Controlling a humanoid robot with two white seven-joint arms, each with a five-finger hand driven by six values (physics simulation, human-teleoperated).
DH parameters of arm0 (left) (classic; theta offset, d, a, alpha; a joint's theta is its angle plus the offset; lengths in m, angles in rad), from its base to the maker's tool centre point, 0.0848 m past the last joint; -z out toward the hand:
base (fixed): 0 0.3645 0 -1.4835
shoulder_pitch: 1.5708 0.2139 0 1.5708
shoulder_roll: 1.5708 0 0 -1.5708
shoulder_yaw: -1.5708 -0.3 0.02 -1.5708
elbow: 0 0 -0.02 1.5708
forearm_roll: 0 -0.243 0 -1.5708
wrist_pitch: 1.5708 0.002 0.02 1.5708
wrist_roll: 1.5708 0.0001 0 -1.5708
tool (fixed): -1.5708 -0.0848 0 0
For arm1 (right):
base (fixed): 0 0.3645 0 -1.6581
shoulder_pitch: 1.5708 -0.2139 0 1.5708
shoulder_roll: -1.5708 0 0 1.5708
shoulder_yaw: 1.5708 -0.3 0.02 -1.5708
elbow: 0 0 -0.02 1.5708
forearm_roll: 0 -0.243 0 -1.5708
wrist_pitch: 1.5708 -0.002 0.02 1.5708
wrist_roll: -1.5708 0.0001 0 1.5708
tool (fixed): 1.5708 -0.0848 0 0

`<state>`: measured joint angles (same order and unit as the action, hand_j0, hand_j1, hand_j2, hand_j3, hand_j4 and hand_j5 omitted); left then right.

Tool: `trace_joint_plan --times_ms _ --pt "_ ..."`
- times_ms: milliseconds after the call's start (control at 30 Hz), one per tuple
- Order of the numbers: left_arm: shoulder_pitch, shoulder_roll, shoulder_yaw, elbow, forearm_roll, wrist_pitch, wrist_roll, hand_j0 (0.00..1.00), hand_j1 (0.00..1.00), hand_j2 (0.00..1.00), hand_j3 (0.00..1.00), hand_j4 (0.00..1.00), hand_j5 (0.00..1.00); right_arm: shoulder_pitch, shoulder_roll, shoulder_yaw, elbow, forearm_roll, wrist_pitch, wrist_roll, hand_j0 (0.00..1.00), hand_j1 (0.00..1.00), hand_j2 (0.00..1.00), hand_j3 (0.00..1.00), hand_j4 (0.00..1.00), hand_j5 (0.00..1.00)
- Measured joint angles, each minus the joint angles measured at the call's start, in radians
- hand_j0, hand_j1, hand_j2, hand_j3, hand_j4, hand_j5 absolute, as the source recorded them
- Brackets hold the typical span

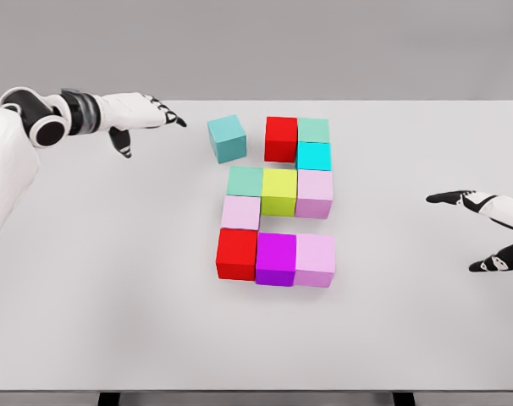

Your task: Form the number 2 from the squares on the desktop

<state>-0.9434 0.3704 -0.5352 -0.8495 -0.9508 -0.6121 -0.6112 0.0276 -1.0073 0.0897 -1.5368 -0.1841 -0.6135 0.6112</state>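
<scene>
Coloured cubes lie in a block pattern on the white table (113, 296). The top row has a red cube (281, 138) and a green cube (313, 130), with a cyan cube (313, 156) below the green one. The middle row holds a green cube (245, 181), a yellow-green cube (278, 191) and a pink cube (314, 193). A pale pink cube (240, 212) sits above a red cube (236, 253), a purple cube (275, 258) and a pink cube (315, 260). A teal cube (227, 138) lies apart, rotated, left of the top row. My left hand (146, 114) hovers open left of it. My right hand (485, 233) is open at the right edge.
The table's far edge runs just behind the top row of cubes. Dark table legs (108, 397) show under the front edge.
</scene>
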Motion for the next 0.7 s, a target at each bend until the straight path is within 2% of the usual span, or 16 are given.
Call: trace_joint_plan --times_ms 133,300,700 --pt "-0.002 -0.013 -0.007 -0.001 -0.013 -0.001 0.000 1.00 1.00 1.00 1.00 1.00 1.00 0.011 -0.002 0.005 -0.002 0.004 0.000 0.000 1.00 1.00 1.00 1.00 1.00 1.00" --pt "0.000 -0.033 -0.020 -0.002 -0.018 -0.001 0.000 1.00 1.00 1.00 1.00 1.00 1.00 -0.005 -0.039 0.061 -0.060 0.048 0.000 0.000 1.00 1.00 1.00 1.00 1.00 1.00" --pt "0.000 -0.051 -0.043 -0.002 -0.043 -0.001 0.000 1.00 1.00 1.00 1.00 1.00 1.00 0.006 -0.048 0.031 -0.073 0.051 0.000 0.000 1.00 1.00 1.00 1.00 1.00 1.00"
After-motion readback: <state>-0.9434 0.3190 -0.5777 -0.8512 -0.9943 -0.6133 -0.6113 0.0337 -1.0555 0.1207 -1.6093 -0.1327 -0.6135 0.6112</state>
